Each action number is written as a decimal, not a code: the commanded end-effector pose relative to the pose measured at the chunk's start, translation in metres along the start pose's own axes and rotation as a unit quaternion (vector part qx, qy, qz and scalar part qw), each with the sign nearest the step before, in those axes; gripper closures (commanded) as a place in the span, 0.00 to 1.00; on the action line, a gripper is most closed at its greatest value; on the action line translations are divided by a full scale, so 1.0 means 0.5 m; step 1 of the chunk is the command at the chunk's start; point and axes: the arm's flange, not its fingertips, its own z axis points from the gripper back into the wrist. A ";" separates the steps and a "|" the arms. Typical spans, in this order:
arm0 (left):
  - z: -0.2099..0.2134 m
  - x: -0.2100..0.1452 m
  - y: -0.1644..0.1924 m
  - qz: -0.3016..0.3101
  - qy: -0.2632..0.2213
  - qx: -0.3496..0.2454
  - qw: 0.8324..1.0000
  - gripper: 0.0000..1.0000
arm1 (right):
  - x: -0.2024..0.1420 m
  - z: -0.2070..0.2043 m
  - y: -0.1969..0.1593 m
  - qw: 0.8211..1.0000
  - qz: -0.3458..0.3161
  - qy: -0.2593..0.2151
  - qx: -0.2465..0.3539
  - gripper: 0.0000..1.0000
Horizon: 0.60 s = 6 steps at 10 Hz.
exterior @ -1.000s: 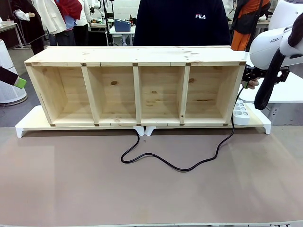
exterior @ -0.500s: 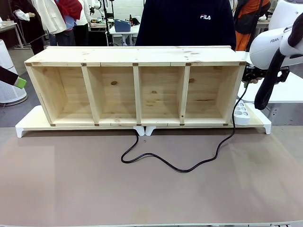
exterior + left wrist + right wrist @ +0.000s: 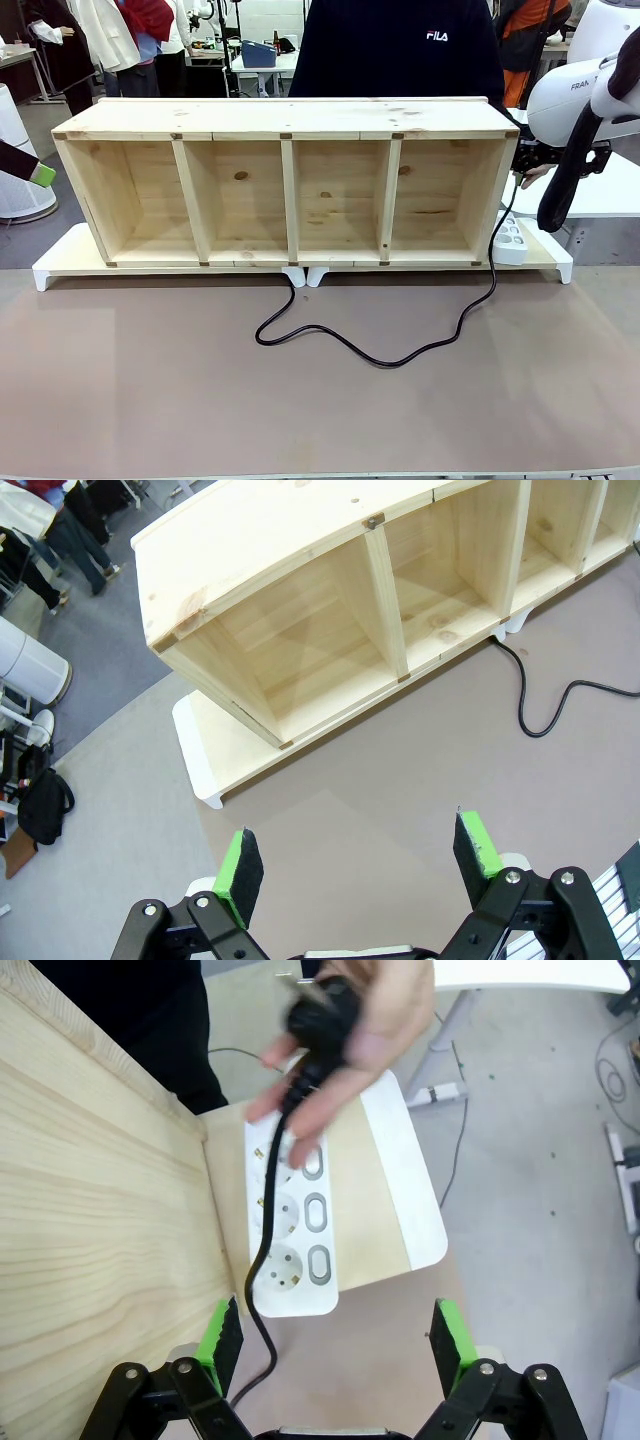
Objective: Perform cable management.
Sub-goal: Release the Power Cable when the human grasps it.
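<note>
Change since earlier: only the cable on the table is being shifted slightly; the person behind the shelf is being seen slightly further right, and the arms are being kept where they were.
Shelf (image 3: pixel 290 185): being left standing on the white riser (image 3: pixel 60 262).
Cable (image 3: pixel 380 355): being trailed in loose curves over the mat, up past the power strip (image 3: pixel 290 1230).
Plug (image 3: pixel 318 1008): being held up by the person's hand (image 3: pixel 350 1035).
Handling: judged light, limp, glossy and likely slippery; best taken at the chunky plug or just below it.
Right gripper (image 3: pixel 335 1345): being held spread, empty, below the plug.
Left gripper (image 3: pixel 360 865): being held spread, empty.
</note>
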 end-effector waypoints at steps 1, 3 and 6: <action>-0.002 0.002 0.001 0.001 -0.003 0.001 1.000 0.00 | 0.000 0.001 0.002 1.000 -0.002 0.000 0.001 0.03; -0.002 0.002 0.001 0.001 -0.003 0.001 1.000 0.00 | 0.000 0.001 0.002 1.000 -0.002 0.000 0.001 0.03; -0.002 0.002 0.001 0.001 -0.003 0.001 1.000 0.00 | 0.000 0.001 0.002 1.000 -0.002 0.000 0.001 0.03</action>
